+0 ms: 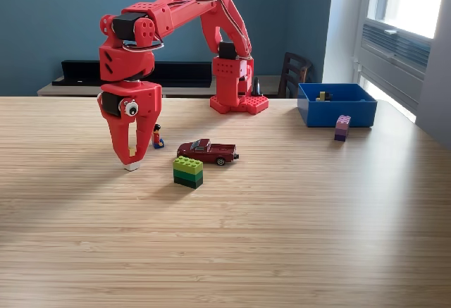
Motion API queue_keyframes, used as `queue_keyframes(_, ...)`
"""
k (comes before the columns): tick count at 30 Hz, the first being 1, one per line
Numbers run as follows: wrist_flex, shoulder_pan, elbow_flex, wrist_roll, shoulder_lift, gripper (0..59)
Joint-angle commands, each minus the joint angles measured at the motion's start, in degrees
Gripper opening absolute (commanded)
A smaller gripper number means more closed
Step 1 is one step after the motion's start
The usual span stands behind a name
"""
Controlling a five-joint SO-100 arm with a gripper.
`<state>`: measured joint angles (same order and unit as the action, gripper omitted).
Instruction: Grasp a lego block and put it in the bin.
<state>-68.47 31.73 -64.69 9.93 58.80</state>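
My red gripper (131, 160) points straight down over the table at the exterior view's left. Its jaws stand close together around a small pale lego block (132, 168). Only the block's white bottom shows below the fingertips, resting on the table. A green three-layer lego block (188, 171) lies just right of the gripper. A purple lego block (342, 127) stands in front of the blue bin (356, 113) at the far right. Inside the bin is a small yellow and dark piece (323, 96).
A dark red toy car (208, 151) and a small toy figure (158, 137) sit between the gripper and the arm's red base (238, 102). A dark chair (294, 74) stands behind the table. The table's right edge runs close to the bin.
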Motion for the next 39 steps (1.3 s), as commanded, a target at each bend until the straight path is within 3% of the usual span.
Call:
queue_keyframes(1, -1.8, -0.1, 3.7, -0.1, 1.5, 0.1)
queue_keyframes(12, -21.2, -3.8, 25.9, -5.1, 2.3, 0.1)
queue_keyframes(15, -26.0, -7.2, 28.1, -6.9, 2.5, 0.1)
queue_keyframes(21, -33.9, -21.1, 24.0, -11.1, 2.9, 0.1)
queue_keyframes(34, -34.0, -66.3, 3.8, -13.2, 25.0, 0.0)
queue_keyframes(39, -34.0, -83.2, -2.3, -17.0, 32.2, 0.0)
